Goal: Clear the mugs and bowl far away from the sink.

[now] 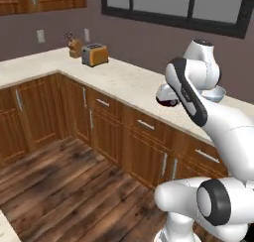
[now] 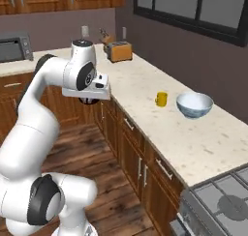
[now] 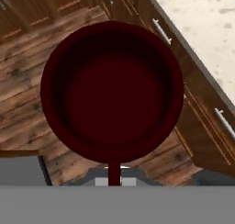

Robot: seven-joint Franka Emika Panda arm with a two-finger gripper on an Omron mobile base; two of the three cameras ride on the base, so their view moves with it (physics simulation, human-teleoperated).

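Note:
My gripper (image 2: 90,97) is shut on the handle of a dark maroon pan (image 3: 112,92). It holds the pan in the air above the wooden floor, just in front of the cabinet fronts. In the left base view the same pan (image 1: 167,102) peeks out under the hand, beside the forearm. A yellow mug (image 2: 162,99) stands on the counter, and the pale blue-white bowl (image 2: 194,105) sits to its right. The arm partly hides the bowl (image 1: 217,93) in the left base view. The sink is out of view.
A pale stone counter (image 2: 203,143) runs over wooden cabinets (image 1: 144,142). A toaster (image 1: 95,54) and a knife block (image 1: 75,47) stand at the back near the corner. A microwave (image 2: 14,47) is at the left and a stove top (image 2: 220,196) at the lower right.

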